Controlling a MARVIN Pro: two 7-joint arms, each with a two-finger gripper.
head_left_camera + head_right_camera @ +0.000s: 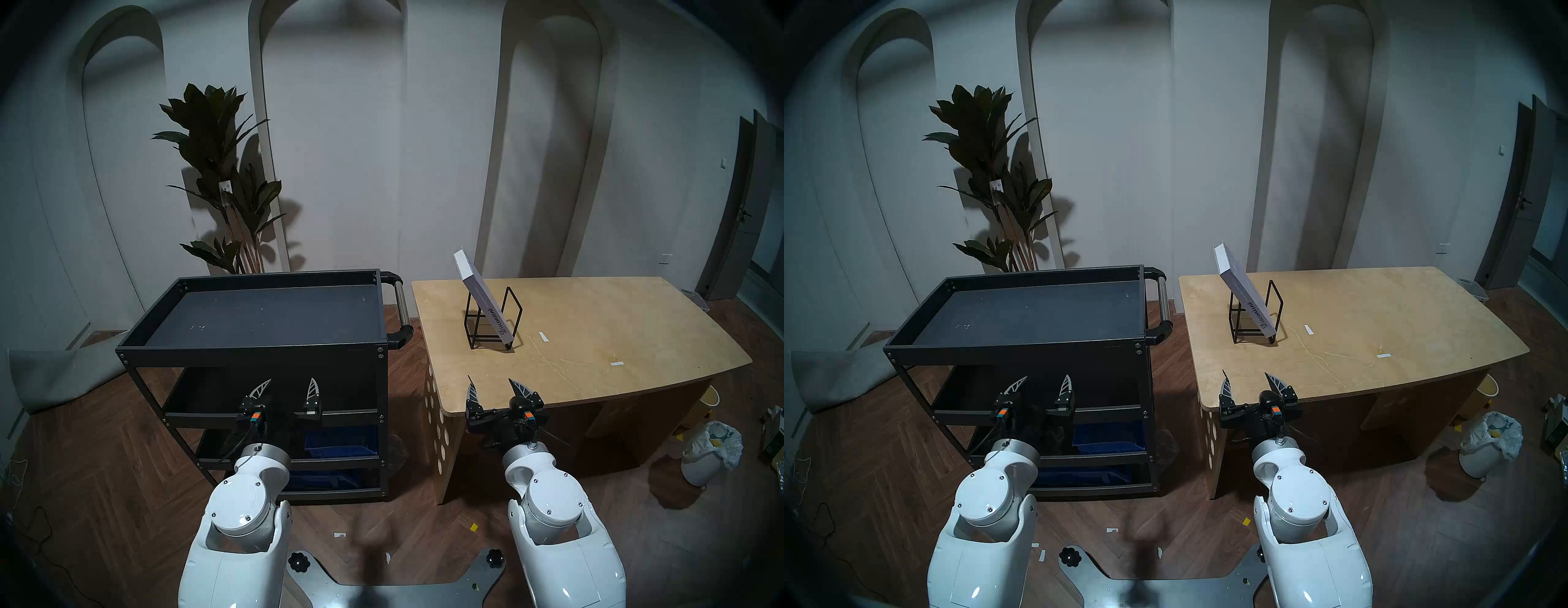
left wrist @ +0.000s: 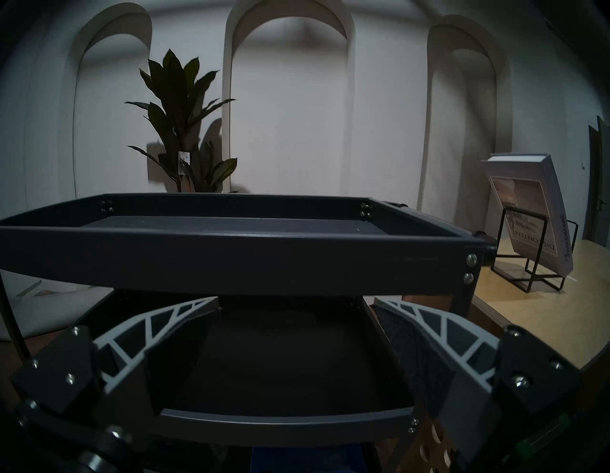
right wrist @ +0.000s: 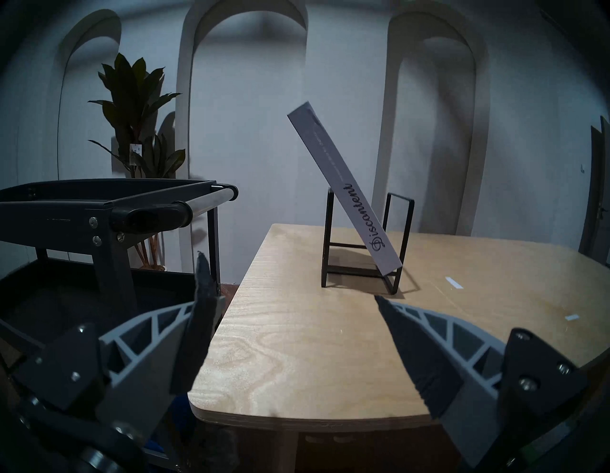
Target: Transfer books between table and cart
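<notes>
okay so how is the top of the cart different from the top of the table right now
The cart top is a black metal tray with a raised rim; the table top is flat, light plywood with rounded corners. The cart's tray holds nothing visible, while the table carries a black wire rack with the book leaning tilted in it, plus small white tape strips. They stand side by side at roughly similar height.

Cart (image 1: pixel 254 352) tray bare; rack (image 1: pixel 492 322) (w/ book (image 1: pixel 483 297)) blocks table (image 1: pixel 594 339) rear-left.
</notes>
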